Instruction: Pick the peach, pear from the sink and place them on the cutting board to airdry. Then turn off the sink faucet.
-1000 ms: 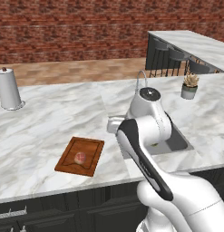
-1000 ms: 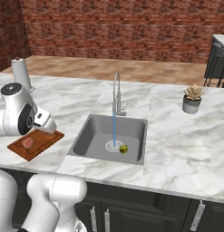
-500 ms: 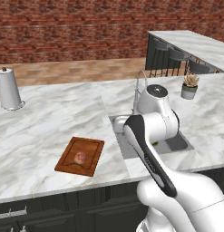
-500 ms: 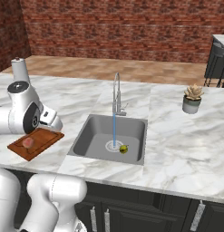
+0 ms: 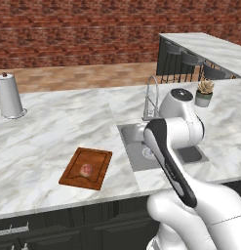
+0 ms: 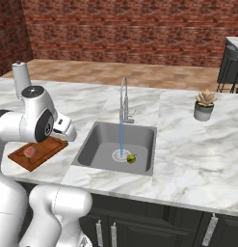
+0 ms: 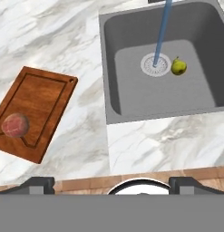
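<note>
The pinkish-red peach [image 7: 15, 125] lies on the reddish-brown cutting board [image 7: 41, 102], left of the sink [image 7: 131, 99]. In the basin the yellow-green pear [image 7: 178, 67] rests just right of the drain [image 7: 155, 63], beside the water stream [image 7: 161, 31] falling from the chrome sink faucet [image 6: 123, 96]. My gripper [image 7: 114, 182] hovers high above the counter strip between board and sink, open and empty, its fingertips [image 7: 38, 183] wide apart. From the right base view the pear [image 6: 131, 157], the peach [image 6: 29, 152] and the board [image 6: 41, 155] all show.
A white paper-towel roll [image 5: 9, 96] stands at the back left of the marble counter [image 5: 53, 132]. A small potted plant [image 6: 204, 105] sits right of the sink. My own arm [image 5: 173, 132] covers much of the basin in the left base view.
The hand has swung rightward from over the cutting board toward the sink, staying open. The peach stays on the board and the pear stays by the drain.
</note>
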{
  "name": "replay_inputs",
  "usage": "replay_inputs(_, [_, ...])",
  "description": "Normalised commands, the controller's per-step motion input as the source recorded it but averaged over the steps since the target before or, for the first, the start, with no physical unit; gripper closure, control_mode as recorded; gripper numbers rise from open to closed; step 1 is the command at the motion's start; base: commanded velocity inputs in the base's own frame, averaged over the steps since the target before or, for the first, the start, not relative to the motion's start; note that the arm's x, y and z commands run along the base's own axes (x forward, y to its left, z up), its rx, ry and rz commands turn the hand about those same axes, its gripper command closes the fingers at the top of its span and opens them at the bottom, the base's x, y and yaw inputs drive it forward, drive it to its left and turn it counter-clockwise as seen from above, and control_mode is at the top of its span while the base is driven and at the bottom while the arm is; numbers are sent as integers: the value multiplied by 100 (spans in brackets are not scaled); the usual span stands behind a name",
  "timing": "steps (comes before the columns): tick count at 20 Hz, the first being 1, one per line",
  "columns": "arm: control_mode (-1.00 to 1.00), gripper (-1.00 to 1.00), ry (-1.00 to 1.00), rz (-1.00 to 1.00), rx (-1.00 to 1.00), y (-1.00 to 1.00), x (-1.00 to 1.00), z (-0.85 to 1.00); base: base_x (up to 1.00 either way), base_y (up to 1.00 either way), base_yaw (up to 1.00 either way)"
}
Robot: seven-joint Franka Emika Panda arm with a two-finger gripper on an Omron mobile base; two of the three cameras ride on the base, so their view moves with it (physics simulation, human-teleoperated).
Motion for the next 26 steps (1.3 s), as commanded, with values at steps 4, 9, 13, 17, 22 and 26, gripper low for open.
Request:
replay_inputs(4, [-100,-100,1,0,0,-38,0,0,0,0,0])
replay_inputs(9, [-100,-100,0,0,0,-47,0,-1,0,0,0])
replay_inputs(13, [-100,-100,0,0,0,-38,0,-4,0,0,0])
replay_inputs(17, [-100,-100,0,0,0,-27,0,-4,0,0,0])
replay_inputs(22, [-100,-100,0,0,0,-26,0,-11,0,0,0])
replay_inputs(26, [-100,-100,0,0,0,-20,1,-12,0,0,0])
